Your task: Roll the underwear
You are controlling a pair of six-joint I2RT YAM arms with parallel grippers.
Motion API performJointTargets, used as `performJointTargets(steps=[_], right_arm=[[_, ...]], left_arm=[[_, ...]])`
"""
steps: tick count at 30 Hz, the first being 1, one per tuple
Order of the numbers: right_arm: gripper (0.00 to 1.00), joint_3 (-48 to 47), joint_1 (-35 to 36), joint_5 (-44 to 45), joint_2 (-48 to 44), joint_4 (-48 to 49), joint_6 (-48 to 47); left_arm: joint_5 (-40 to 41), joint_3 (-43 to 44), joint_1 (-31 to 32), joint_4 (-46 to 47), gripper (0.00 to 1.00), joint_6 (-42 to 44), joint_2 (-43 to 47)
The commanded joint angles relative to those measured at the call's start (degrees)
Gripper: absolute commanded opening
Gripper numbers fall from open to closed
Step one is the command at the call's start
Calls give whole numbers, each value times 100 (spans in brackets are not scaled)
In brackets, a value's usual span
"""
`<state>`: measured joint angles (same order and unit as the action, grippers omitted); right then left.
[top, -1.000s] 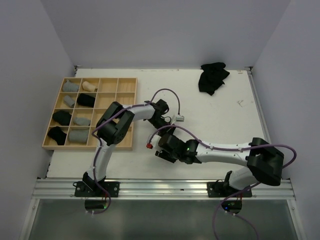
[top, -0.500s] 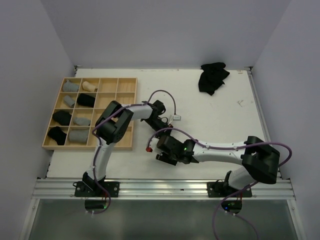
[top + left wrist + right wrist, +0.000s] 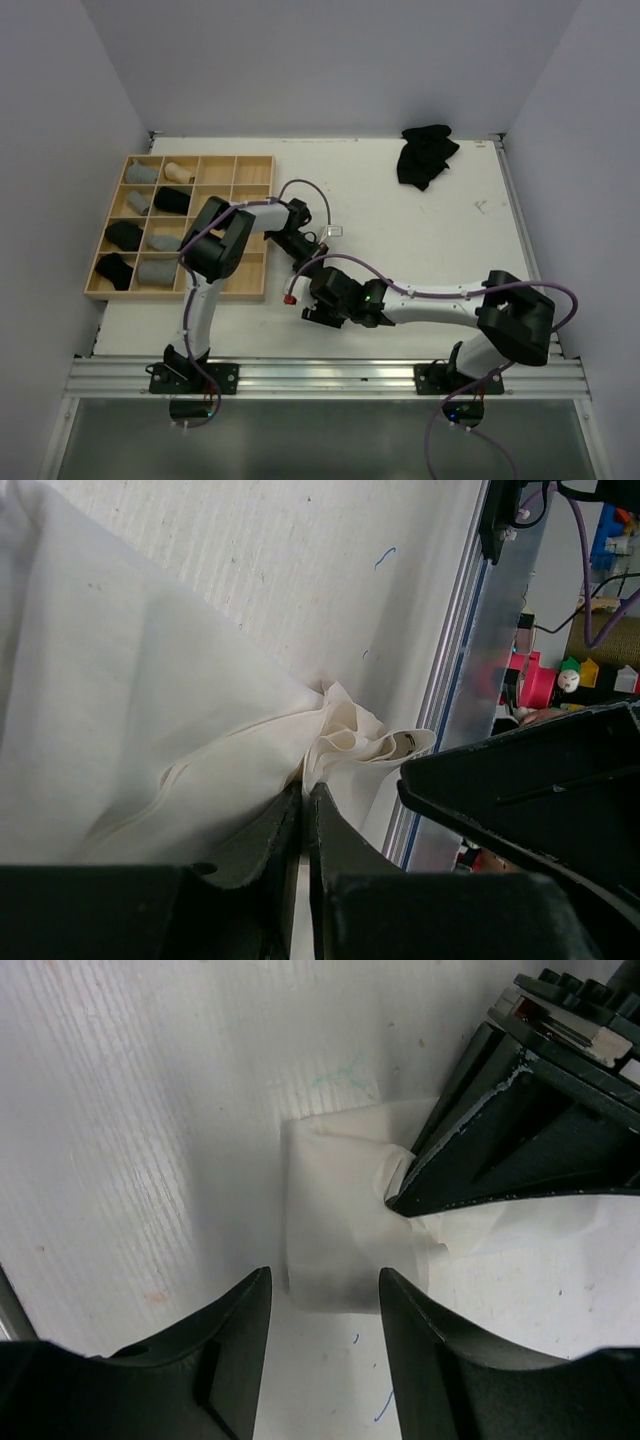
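L gripper (image 3: 305, 802) pinches white underwear (image 3: 130, 710), just ahead of R gripper (image 3: 324, 1298).

Hidden, cropped, or too small to read

From above, the white underwear (image 3: 150, 700) cannot be made out beneath the two wrists, nor can the jaws of the left gripper (image 3: 305, 805) and right gripper (image 3: 325, 1290). The left wrist view cuts the cloth off at its top and left edges, hides the pinched fold between the closed jaws, and blurs the clutter (image 3: 560, 670) beyond the tabletop (image 3: 330, 570). In the right wrist view the left gripper covers the cloth's right part, and the bottom edge crops that camera's own jaws. In the wooden tray (image 3: 120, 291), the rolled underwear (image 3: 158, 270) is too small to show folds; so is the black underwear (image 3: 425, 155).
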<state>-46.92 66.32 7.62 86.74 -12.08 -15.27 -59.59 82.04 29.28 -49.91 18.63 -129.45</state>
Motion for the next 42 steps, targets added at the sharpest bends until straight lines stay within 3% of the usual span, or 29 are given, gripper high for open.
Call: performJointTargets(steps=[1,6,11,16,19,28,34,39,42], right_arm=[[51,-37,12,-269,255,583,-257],[50,-116,21,-428,624,601,-442],[42,-221,12,-401,1002,532,-468],[13,-432,-14,-445,1231,364,-398],[0,-450,-102,-699,1223,294,-249],[0,-213,-761,-2140,880,548,559],[0,-230,-1253,-2975,1020,715,1165],[0,-441,-1385,-3415,1240,601,1429],[0,-555,-1613,-3836,1432,627,1825]], left_arm=[[2136,-83,-124,544,13,642,-467],[2171,-39,-133,570,15,624,-476],[2180,49,-150,553,17,624,-502],[2136,84,-150,535,19,676,-406],[1996,49,-177,544,22,703,-231],[1091,-232,-493,1228,35,510,964],[379,-706,-1125,2660,40,-464,2123],[361,-978,-1477,3311,41,-973,2668],[168,-1532,-1995,4154,41,-1413,3177]])
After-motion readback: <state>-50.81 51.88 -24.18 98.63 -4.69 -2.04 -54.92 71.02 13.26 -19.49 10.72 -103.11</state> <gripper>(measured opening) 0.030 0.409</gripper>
